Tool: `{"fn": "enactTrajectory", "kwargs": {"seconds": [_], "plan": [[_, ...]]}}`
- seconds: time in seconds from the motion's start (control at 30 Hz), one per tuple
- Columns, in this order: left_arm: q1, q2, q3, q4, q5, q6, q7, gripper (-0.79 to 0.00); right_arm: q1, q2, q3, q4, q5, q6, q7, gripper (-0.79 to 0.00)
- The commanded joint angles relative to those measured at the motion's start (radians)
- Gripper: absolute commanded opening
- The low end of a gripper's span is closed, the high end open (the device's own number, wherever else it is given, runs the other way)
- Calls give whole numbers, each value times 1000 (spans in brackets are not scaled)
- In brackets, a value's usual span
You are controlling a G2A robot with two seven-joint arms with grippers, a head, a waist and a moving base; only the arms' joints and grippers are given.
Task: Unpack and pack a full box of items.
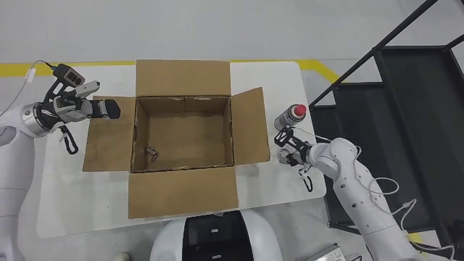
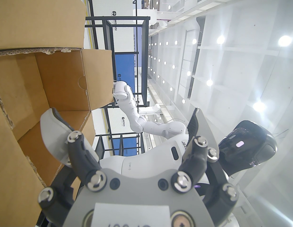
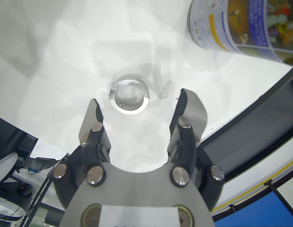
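An open cardboard box (image 1: pixel 184 132) stands mid-table with all its flaps spread out. A small metal part (image 1: pixel 151 150) lies on its floor near the left wall. My left gripper (image 1: pixel 109 109) hovers over the left flap, turned on its side, open and holding nothing (image 2: pixel 122 112); the box's inner walls (image 2: pixel 30 83) are beside it. My right gripper (image 1: pixel 284 147) is just off the right flap, open (image 3: pixel 138 96), and points down at a metal ring (image 3: pixel 129 93) lying flat on the table ahead of its fingertips. A spray can with a red cap (image 1: pixel 290 116) stands close by, its printed side (image 3: pixel 243 17) beyond the ring.
The white table (image 1: pixel 72 203) has bare strips to the left of and in front of the box. The right table edge runs close behind the right gripper. A black metal stair frame (image 1: pixel 391 101) stands just beyond that edge.
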Motion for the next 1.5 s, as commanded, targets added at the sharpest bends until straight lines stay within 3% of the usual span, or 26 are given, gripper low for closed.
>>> {"fn": "enactTrajectory", "kwargs": {"seconds": [0.0, 0.2, 0.37, 0.63, 0.93, 1.03, 1.17, 1.4, 1.47], "plan": [[0, 0, 0, 0, 0, 0, 0, 0, -26, 5, 19, -41, -1, -4, 14, 0], [0, 0, 0, 0, 0, 0, 0, 0, -126, 22, 106, -206, 71, -53, 3, 0], [0, 0, 0, 0, 0, 0, 0, 0, -186, 32, 177, -308, 227, -136, -60, 0], [0, 0, 0, 0, 0, 0, 0, 0, -243, 53, 259, -478, 385, -222, -17, 0], [0, 0, 0, 0, 0, 0, 0, 0, -266, 59, 330, -554, 541, -272, -226, 0], [0, 0, 0, 0, 0, 0, 0, 0, -232, 58, 293, -567, 508, -258, -263, 0], [0, 0, 0, 0, 0, 0, 0, 0, -128, 53, 159, -556, 429, -220, -264, 0], [0, 0, 0, 0, 0, 0, 0, 0, 91, 29, -80, -417, 359, -152, -305, 0], [0, 0, 0, 0, 0, 0, 0, 0, 110, 26, -100, -406, 350, -147, -305, 0]]}}
